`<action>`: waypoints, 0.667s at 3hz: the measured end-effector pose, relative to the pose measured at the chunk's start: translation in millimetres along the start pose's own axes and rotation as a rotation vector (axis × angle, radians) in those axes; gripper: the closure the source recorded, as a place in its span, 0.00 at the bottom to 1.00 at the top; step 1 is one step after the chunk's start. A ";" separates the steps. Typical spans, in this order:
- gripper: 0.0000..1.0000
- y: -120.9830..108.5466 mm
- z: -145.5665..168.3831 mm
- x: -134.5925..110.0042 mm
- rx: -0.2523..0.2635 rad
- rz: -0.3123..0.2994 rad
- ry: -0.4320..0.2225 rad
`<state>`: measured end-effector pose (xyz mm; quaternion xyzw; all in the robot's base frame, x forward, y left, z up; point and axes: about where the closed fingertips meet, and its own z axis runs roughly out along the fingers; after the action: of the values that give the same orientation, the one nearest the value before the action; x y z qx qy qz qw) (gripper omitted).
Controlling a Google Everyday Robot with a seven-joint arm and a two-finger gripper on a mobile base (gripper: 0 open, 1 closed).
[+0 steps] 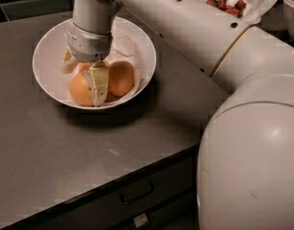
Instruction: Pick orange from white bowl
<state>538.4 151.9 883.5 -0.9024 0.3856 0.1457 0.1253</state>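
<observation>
The white bowl (48, 51), wide, shallow and lined with crumpled white paper, sits at the back left of the dark counter. It holds three oranges: one at the front left (81, 91), one to the right (121, 78), and one mostly hidden behind under my wrist. My gripper (83, 74) reaches down into the bowl. One fingertip (99, 83) is wedged between the front-left and right oranges, and the other sits at the front-left orange's left side. The gripper is open around that orange, which still rests in the bowl.
My white arm crosses from the right over the counter (65, 162). A deeper white bowl with red berries (226, 4) stands at the back right. The counter's front edge and a drawer with a handle (135, 191) are below.
</observation>
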 end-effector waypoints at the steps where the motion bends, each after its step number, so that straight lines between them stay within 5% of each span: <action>1: 0.23 -0.1 5.3 1.2 -0.014 0.003 0.016; 2: 0.23 0.7 6.9 2.1 -0.020 0.007 0.023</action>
<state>538.2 152.4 876.2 -0.9039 0.3885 0.1397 0.1116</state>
